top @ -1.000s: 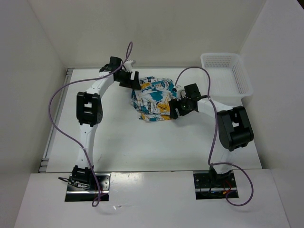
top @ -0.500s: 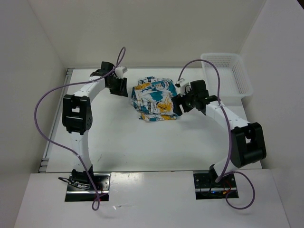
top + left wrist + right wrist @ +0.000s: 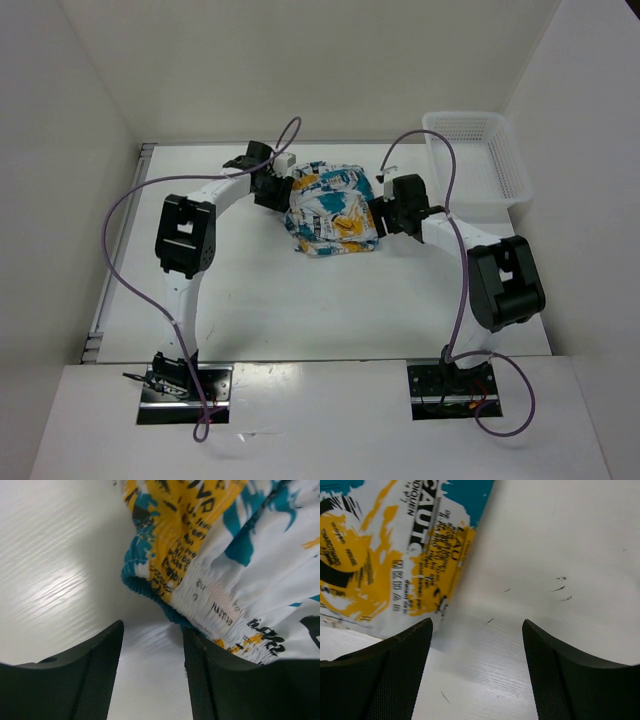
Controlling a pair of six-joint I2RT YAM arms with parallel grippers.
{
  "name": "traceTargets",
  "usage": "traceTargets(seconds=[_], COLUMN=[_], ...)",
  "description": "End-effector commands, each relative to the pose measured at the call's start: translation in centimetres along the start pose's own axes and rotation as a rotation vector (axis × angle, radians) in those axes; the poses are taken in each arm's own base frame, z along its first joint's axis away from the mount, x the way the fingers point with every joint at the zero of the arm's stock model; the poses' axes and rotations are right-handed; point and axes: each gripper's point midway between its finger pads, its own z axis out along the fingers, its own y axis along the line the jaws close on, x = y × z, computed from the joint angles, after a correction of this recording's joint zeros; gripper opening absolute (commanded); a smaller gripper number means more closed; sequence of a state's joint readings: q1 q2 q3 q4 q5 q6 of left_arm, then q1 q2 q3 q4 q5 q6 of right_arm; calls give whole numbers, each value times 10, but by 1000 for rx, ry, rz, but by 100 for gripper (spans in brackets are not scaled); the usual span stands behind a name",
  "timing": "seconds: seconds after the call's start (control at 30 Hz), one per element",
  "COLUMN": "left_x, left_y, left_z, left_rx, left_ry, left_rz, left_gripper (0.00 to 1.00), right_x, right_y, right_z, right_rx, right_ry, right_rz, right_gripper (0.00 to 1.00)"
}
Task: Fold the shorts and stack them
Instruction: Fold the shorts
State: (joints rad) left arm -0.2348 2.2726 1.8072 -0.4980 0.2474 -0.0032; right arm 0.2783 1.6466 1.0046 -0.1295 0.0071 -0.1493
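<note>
shorts [image 3: 331, 209] folded (waistband [image 3: 197, 592] leftward); nearly square bundle

White shorts [image 3: 330, 210] with yellow-orange and teal patches (dark lettering too), folded in a bundle mid-table.

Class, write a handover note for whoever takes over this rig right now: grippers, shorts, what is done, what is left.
Left gripper: open, empty, low at the left edge of the shorts.
Right gripper: open, empty, at their right edge.
Shorts: a compact, roughly square bundle on the table, toward the far side; the basket sits apart at far right.
Done: the fold looks finished or nearly so.
Left: check the fold, then stack; no second pair is visible.
</note>
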Motion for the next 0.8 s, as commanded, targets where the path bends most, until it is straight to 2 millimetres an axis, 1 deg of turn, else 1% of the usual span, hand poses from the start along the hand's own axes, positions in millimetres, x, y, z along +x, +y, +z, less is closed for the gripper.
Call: traceTargets(seconds=[0.0,0.03,0.07,0.1,0.13,0.17,0.23,0.27,0.3,0.33,0.37,0.4,0.43,0.47,0.5,0.53,0.57,0.6,0.63,0.67,0.7,0.73,0.77], left_x=[22,26,32,37,44,44,43,40,36,36,36,27,23,19,9,1,-3,-12,-22,-29,-38,-42,-49], left_y=[-13,-20,-21,-25,-27,-28,-25,-24,-16,-14,-6,-2,3,12,11,17,26,26,33,42,43,54,57], left_z=[23,25,26,27,26,23,22,19,14,14,12,6,3,-1,-8,-14,-18,-29,-38,-50,-58,-69,-86], left_rx=[26,42,52,76,86,86,69,57,39,27,19,12,6,-11,-13,-22,-42,-54,-74,-107,-122,-138,-159], left_ry=[69,81,93,103,116,115,109,101,88,89,85,61,49,44,22,0,-12,-34,-63,-86,-111,-131,-158], left_rz=[11,16,12,8,3,3,7,10,2,2,-12,-15,-19,-31,-25,-30,-39,-32,-35,-40,-34,-49,-51], left_gripper=[59,59,59,59,60,60,62,62,64,66,68,69,71,73,75,75,79,82,87,97,100,100,100], right_x=[-14,-10,-5,-5,0,4,3,3,2,-2,-6,-11,-8,-10,-8,-12,-7,-21,-23,-29,-44,-44,-58], right_y=[-5,0,6,12,17,31,41,42,42,40,37,36,37,40,44,55,60,65,72,72,71,67,61], right_z=[6,6,10,10,10,10,10,10,6,6,3,-1,-1,-5,-9,-11,-15,-22,-24,-30,-37,-39,-45], right_rx=[69,60,50,33,24,-11,-34,-35,-35,-24,-13,-12,-22,-41,-65,-129,-162,-191,-231,-232,-229,-205,-182], right_ry=[-66,-58,-49,-51,-39,-34,-36,-36,-37,-46,-58,-72,-60,-66,-59,-62,-44,-73,-74,-84,-123,-122,-154], right_rz=[11,13,4,-3,-11,-29,-43,-28,-28,-27,-44,-52,-63,-63,-64,-66,-67,-57,-58,-37,-38,-37,-72], right_gripper=[77,77,77,77,77,77,77,77,77,77,77,77,77,77,77,77,77,77,77,78,78,80,80])
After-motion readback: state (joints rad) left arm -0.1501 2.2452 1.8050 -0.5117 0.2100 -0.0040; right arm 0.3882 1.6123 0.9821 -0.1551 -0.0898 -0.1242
